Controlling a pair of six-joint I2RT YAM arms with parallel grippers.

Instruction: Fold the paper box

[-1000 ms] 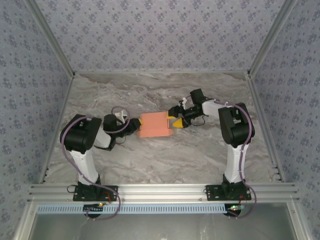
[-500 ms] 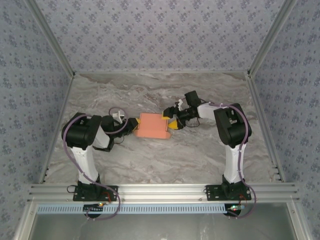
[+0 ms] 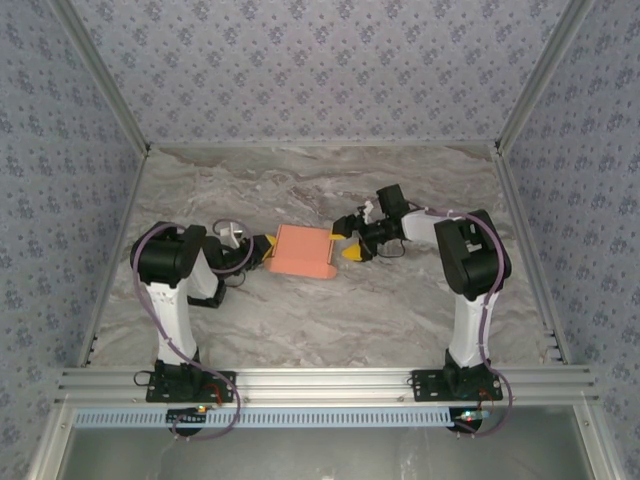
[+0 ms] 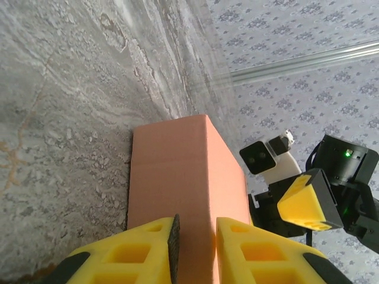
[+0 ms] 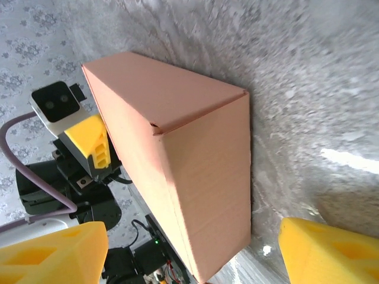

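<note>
While the paper box (image 3: 303, 251) rests near the middle of the gray stone-look table (image 3: 330, 320), the top view shows a claw at each end; the left claw (image 3: 263, 247) meets its left edge; the right claw (image 3: 346, 243) sits at its right edge with its yellow fingers spread; lots of bare table lies in front and behind; the flowery walls (image 3: 320, 70) stand well away.

From the left wrist, the left claw (image 4: 196, 251) is pinched on the near end of the paper box (image 4: 177, 171); one yellow finger (image 4: 308, 204) of the right claw sits past the far end.

From the right wrist, the right claw (image 5: 192, 254) is spread wide; the near end of the paper box (image 5: 177, 154) lies between its fingers, and the right-hand finger (image 5: 331, 254) is clear of it; a yellow finger (image 5: 89, 145) of the left claw stands at the far end.
</note>
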